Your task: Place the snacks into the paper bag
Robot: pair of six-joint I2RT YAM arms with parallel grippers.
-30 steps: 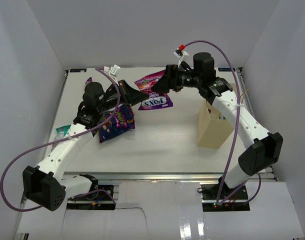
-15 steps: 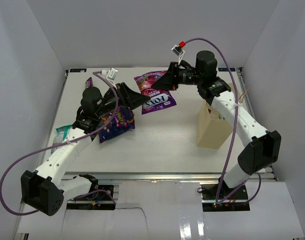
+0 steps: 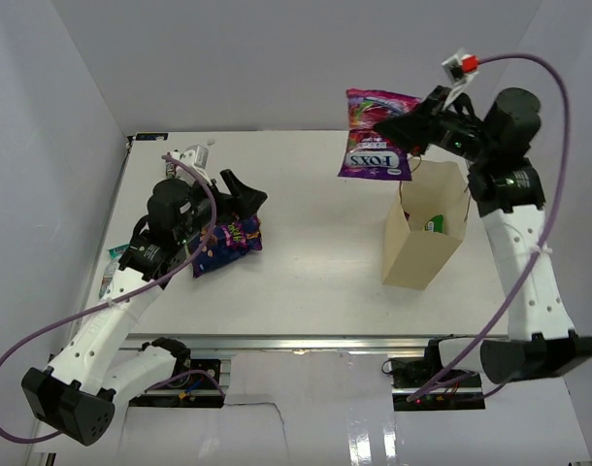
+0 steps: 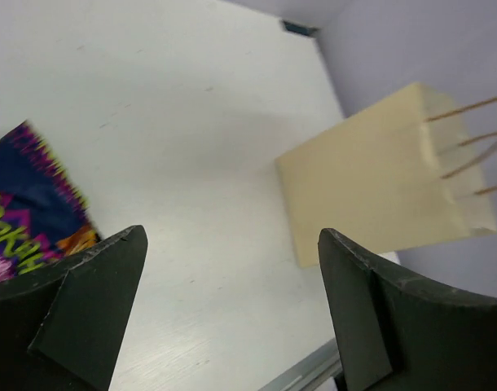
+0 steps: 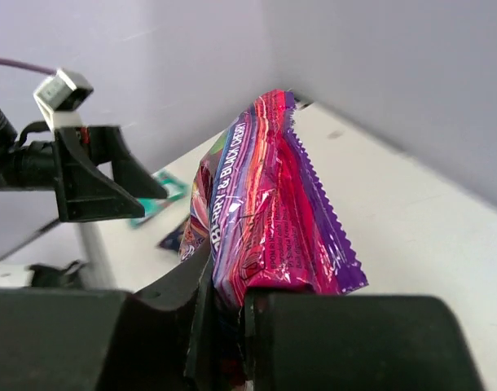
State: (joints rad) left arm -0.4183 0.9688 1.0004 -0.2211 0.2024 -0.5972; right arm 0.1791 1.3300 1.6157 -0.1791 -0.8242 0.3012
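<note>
Right gripper (image 3: 405,129) clamped the pink-red bag (image 3: 369,155), hanging long axis vertical just above and left of the paper bag's (image 3: 412,257) open mouth. Left gripper (image 4: 232,244), spread wide and empty, stood well left.

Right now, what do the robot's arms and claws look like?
The left arm and right arm are white tubes with black joints. A purple cable loops along each. The left claw and right claw are black, with two wedge-shaped fingers. A red-and-white tag sits by the right claw.
</note>
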